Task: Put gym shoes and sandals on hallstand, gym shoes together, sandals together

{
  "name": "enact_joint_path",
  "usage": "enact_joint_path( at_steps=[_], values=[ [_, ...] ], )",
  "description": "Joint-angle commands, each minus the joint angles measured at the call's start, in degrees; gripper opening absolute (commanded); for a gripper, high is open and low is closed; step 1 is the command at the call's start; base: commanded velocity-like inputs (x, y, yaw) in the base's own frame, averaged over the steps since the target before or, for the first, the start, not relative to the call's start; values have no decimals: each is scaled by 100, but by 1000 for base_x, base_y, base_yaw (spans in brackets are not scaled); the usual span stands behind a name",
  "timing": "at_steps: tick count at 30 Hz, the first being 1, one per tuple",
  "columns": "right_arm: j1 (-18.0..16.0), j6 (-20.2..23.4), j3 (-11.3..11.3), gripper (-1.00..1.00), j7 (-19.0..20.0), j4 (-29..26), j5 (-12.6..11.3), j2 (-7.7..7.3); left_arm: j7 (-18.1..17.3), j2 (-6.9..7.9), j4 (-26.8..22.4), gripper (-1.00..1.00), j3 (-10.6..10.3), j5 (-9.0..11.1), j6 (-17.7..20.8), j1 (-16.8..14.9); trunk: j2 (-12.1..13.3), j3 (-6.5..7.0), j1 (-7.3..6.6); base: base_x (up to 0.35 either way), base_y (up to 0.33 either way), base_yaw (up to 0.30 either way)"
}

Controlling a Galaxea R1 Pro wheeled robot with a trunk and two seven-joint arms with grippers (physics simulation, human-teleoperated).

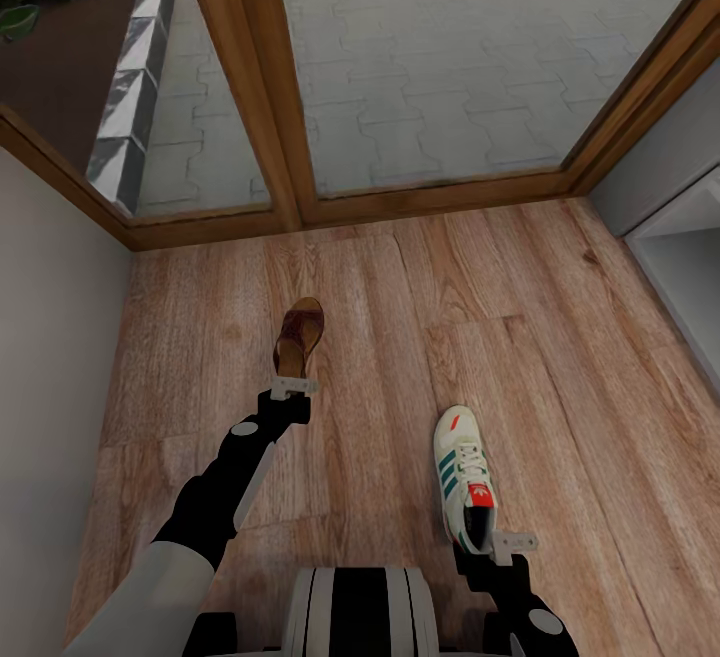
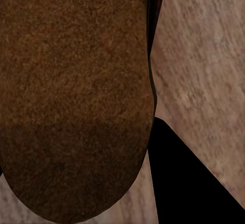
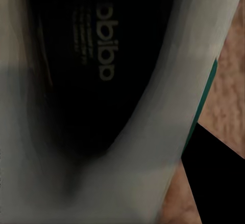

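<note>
Wood-grain plank floor: left gripper clamps the heel of a flat brown sandal at 11 o'clock; right gripper clamps a white lace-up sneaker at 1 o'clock.

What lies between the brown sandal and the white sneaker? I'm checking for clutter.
Only bare wood-plank floor separates the dark brown sandal from the white green-striped sneaker, seen in the head view.

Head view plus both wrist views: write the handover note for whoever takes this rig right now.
Left gripper: at the heel of a sandal; its footbed fills the wrist view; grip unconfirmed.
Right gripper: at the heel of a gym shoe, camera looking into its dark inside; grip unconfirmed.
Both shoes are over the corridor floor. The grey hallstand is at the right edge.
Done: nothing visibly racked.
Left: confirm both grasps, rack them, find the other two.
</note>
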Motion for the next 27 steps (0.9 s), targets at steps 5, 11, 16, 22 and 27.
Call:
enact_joint_path(
  at_steps=[5,11,16,22,27],
  values=[
    [1,33,-3,-100,5,-11,-9,1,-4,0,-9,-100,-2,-16,36,-1,-1,-3,-1,0,0,0],
    [1,33,-3,-100,9,-13,-10,1,-4,0,-9,-100,-2,-13,36,-1,-1,-3,-1,0,0,0],
    [1,33,-3,-100,15,-19,-12,1,-4,0,-9,-100,-2,-13,36,-1,-1,-3,-1,0,0,0],
    [1,33,-3,-100,15,-27,-12,1,-4,0,-9,-100,-2,-12,36,-1,3,63,-9,0,0,0],
    [1,33,-3,-100,16,-35,-12,1,-4,0,-9,-100,-2,-12,36,-1,9,174,-21,0,0,0]
  ],
)
